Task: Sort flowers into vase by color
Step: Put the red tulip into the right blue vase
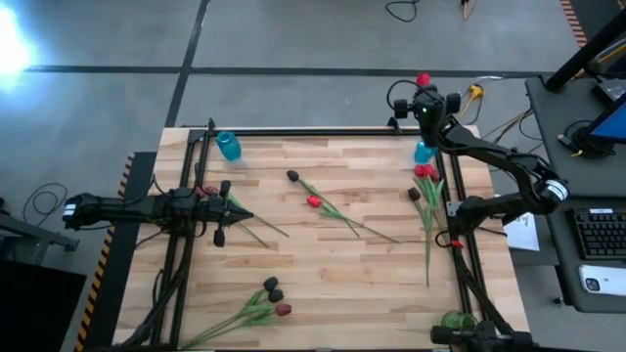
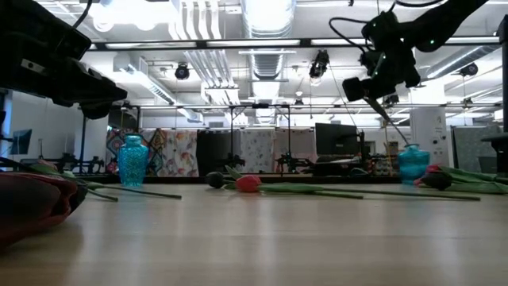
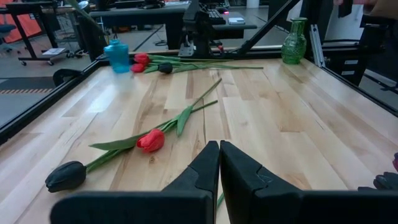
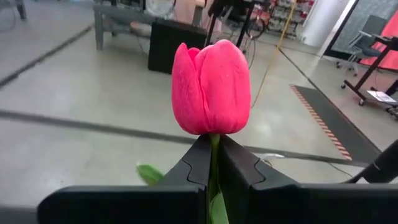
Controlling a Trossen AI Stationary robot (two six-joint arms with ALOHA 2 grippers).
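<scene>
**Red tulip held above the right blue vase**

Your right gripper (image 4: pixel 213 163) pinches a red tulip (image 4: pixel 211 87) by its stem, just above the blue vase (image 1: pixel 424 153). It's light and floppy; grip near the head. Left gripper (image 3: pixel 219 163) is closed, empty.

Table (image 1: pixel 323 264): pale planked wood, smooth satin. Vase (image 3: pixel 117 56): translucent blue glass, glossy.

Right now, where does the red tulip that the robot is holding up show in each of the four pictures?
High view: the red tulip is at the table's far right edge, in the right gripper.
Low view: its head is not visible; only the stem hangs from the gripper, upper right.
Left wrist view: only its stem shows, top left, above the blue vase.
Right wrist view: head fills the centre.
Shared landmark: the blue vase below the gripper.
</scene>
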